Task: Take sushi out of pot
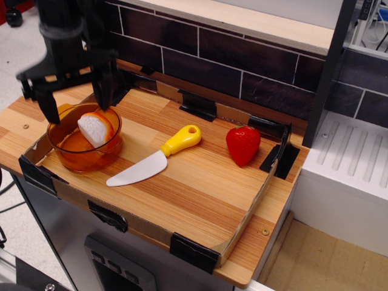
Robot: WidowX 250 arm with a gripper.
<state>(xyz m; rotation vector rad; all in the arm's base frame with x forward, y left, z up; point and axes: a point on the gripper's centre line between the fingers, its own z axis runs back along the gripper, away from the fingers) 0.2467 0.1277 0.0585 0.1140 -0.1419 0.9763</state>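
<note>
Black tool [75,97] hangs wide open and empty over the translucent orange plastic pot [82,154] on the wooden counter [194,194]. Inside the pot leans a white rice sushi block with an orange top [97,128].

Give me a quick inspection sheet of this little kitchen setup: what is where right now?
Surface: wooden board edged by a low cardboard rim.
Job's things: sushi leaning inside the orange pot at the board's left end.
Clutter: toy knife mid-board, yellow handle; strawberry to its right.
Grippers: gripper open, above the pot's far rim, holding nothing.
Cables: nothing seen on the board.
Surroundings: dark tiled wall behind; white ridged unit at right.
</note>
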